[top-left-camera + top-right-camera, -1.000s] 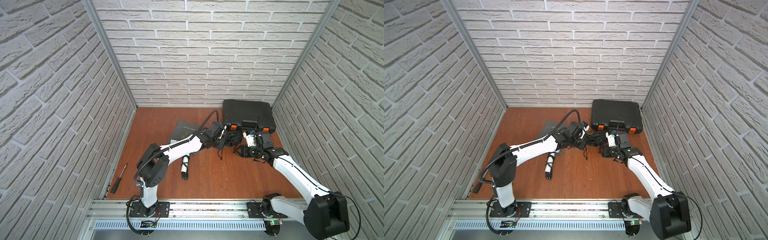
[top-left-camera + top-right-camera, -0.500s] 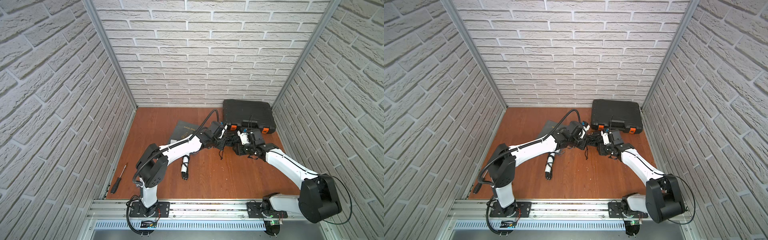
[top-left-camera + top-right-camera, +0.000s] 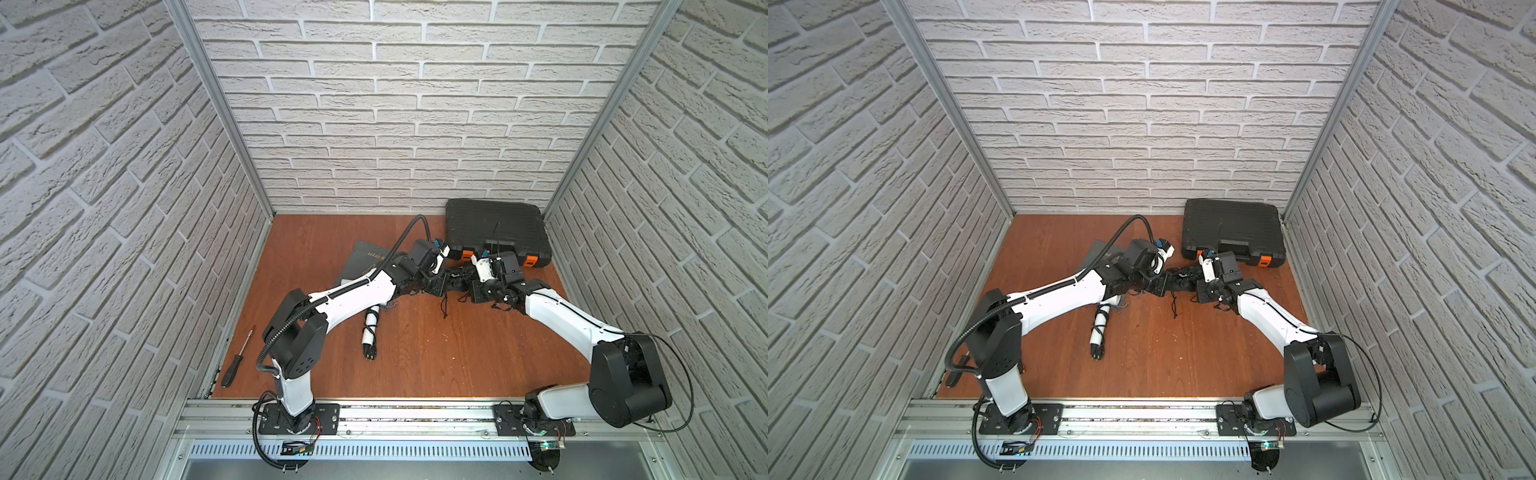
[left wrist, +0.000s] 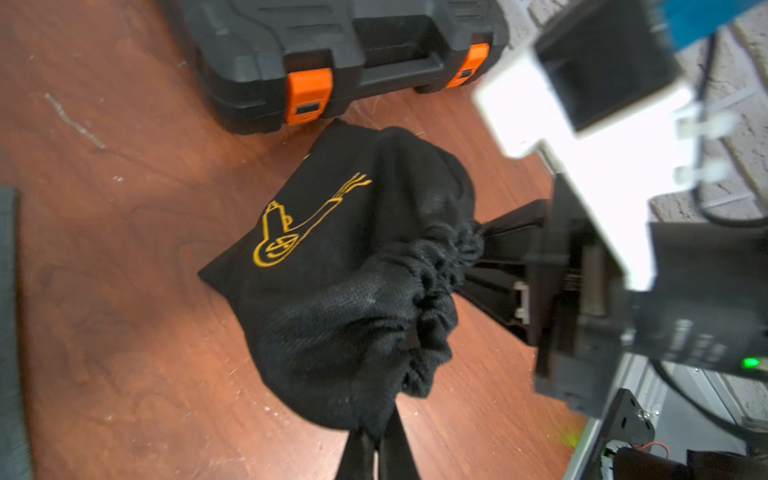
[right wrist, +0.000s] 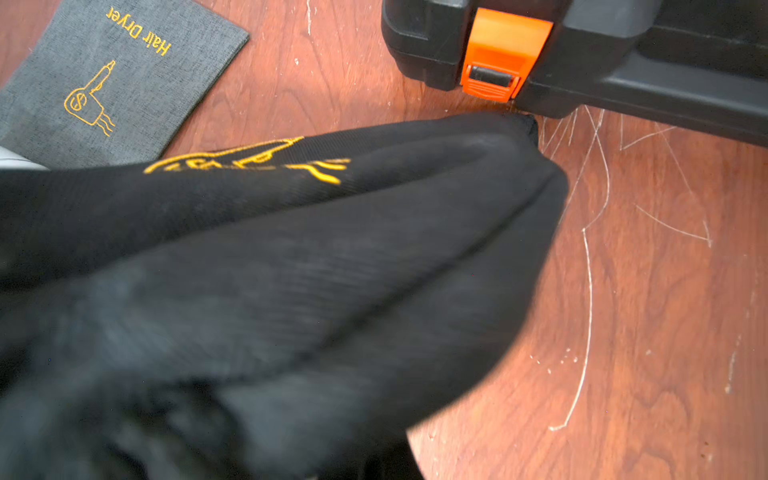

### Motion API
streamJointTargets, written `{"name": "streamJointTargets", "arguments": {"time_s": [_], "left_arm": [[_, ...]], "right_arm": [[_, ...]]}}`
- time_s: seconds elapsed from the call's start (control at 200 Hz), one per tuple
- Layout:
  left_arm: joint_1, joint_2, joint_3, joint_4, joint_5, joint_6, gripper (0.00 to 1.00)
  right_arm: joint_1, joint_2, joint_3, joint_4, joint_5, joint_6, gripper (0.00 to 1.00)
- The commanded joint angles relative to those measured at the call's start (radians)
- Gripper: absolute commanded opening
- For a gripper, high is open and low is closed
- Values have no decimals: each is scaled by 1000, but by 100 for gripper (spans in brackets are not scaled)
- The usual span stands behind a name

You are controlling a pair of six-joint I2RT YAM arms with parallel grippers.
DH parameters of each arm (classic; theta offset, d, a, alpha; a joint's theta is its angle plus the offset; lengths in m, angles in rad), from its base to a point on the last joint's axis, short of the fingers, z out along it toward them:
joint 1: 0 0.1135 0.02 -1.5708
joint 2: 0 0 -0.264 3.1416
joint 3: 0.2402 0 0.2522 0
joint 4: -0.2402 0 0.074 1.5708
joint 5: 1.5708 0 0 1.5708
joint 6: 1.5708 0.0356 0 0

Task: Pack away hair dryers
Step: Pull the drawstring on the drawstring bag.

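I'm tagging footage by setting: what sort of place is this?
Probably a staged robot test cell, not a real room: brick-pattern wall panels in metal framing, left arm and right arm bolted to an aluminium rail, wood-look floor.

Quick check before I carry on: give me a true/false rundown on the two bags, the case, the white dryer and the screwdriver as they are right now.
1. The left gripper and right gripper are both shut on the black bag. True.
2. The black case stands open. False: its lid is down.
3. The grey bag lies flat on the table. True.
4. The white hair dryer is inside the grey bag. False: its cord-wound handle lies bare on the table, sticking out from under the left arm.
5. The screwdriver lies against the black case. False: it lies by the left wall, far from the case.
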Motion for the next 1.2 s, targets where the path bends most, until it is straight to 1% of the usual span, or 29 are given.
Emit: {"name": "streamJointTargets", "arguments": {"time_s": [0.0,0.115,0.21,0.37,0.475,0.62,0.75,0.915,1.015,1.195], "left_arm": [[32,-48,-17,57,19,-4,0],[44,-47,-9,30,9,19,0],[57,-55,-12,13,11,37,0],[68,-71,-31,-16,3,73,0],[80,-84,-65,-14,8,92,0],[110,-113,-113,-17,4,104,0],[134,-138,-143,-31,-5,120,0],[145,-137,-152,-22,22,128,0],[132,-112,-135,-4,50,121,0],[117,-93,-140,56,86,99,0]], "right_arm": [[-9,-42,23,-45,26,-4,3],[-39,-66,38,-104,52,24,3],[-90,-89,55,-141,34,62,3],[-181,-139,53,-135,-49,124,3],[-272,-164,36,-117,-145,175,3],[-325,-175,36,-143,-141,183,3],[-392,-175,25,-131,-174,223,3],[-410,-167,29,-109,-269,269,2],[-406,-159,21,-82,-324,307,3],[-398,-156,14,-59,-342,331,2]]}}
